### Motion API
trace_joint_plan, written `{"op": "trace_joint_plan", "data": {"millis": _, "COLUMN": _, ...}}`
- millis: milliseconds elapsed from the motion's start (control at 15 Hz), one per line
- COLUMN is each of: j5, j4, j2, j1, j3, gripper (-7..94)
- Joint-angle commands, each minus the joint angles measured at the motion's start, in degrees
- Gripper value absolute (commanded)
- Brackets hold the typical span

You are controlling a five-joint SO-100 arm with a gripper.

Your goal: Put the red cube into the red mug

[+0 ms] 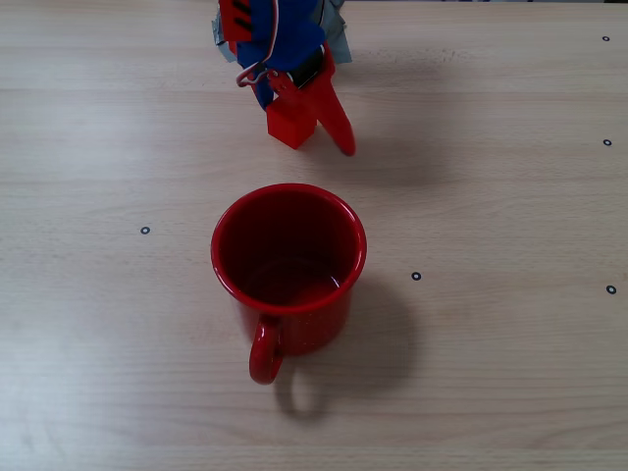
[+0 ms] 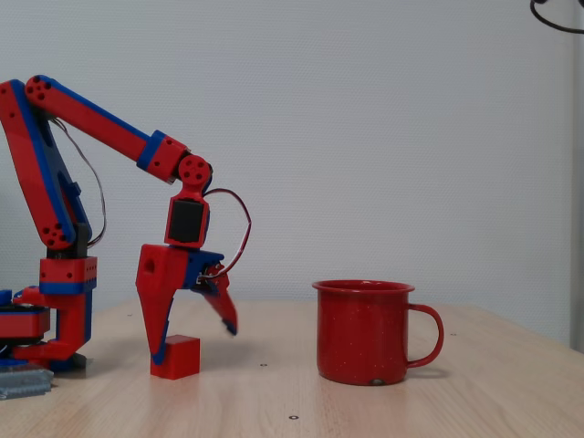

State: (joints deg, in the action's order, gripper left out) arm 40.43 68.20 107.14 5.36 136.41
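Observation:
The red cube rests on the wooden table, on the arm's side of the red mug. The gripper points down over the cube and is open. The broad finger stands right against the cube's near side, toward the arm's base. The slim red finger is splayed toward the mug, its tip raised off the table and apart from the cube. The red mug stands upright, a clear gap from the cube. Its inside looks empty from above, and its handle points away from the arm.
The red and blue arm's base stands at the table's left end in the side fixed view. Small black dots mark the tabletop. A white wall lies behind the table.

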Motion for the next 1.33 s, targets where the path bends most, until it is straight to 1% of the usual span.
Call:
{"op": "trace_joint_plan", "data": {"millis": 0, "j5": -0.2, "j4": -0.2, "j2": 1.0, "j1": 0.5, "j3": -0.6, "gripper": 25}}
{"op": "trace_joint_plan", "data": {"millis": 67, "j5": -0.7, "j4": -0.5, "j2": 1.0, "j1": 0.5, "j3": -0.6, "gripper": 4}}
{"op": "trace_joint_plan", "data": {"millis": 200, "j5": -0.1, "j4": -0.4, "j2": 1.0, "j1": 0.5, "j3": -0.4, "gripper": 0}}
{"op": "trace_joint_plan", "data": {"millis": 600, "j5": -1.0, "j4": -0.8, "j2": 1.1, "j1": 0.4, "j3": 0.2, "gripper": 0}}
{"op": "trace_joint_plan", "data": {"millis": 733, "j5": -2.6, "j4": 1.1, "j2": 1.8, "j1": -0.4, "j3": -2.2, "gripper": 0}}
{"op": "trace_joint_plan", "data": {"millis": 1133, "j5": -9.4, "j4": 21.1, "j2": 2.0, "j1": -1.9, "j3": -25.5, "gripper": 0}}
{"op": "trace_joint_plan", "data": {"millis": 1267, "j5": -11.5, "j4": 25.5, "j2": 1.8, "j1": -1.4, "j3": -31.6, "gripper": 0}}
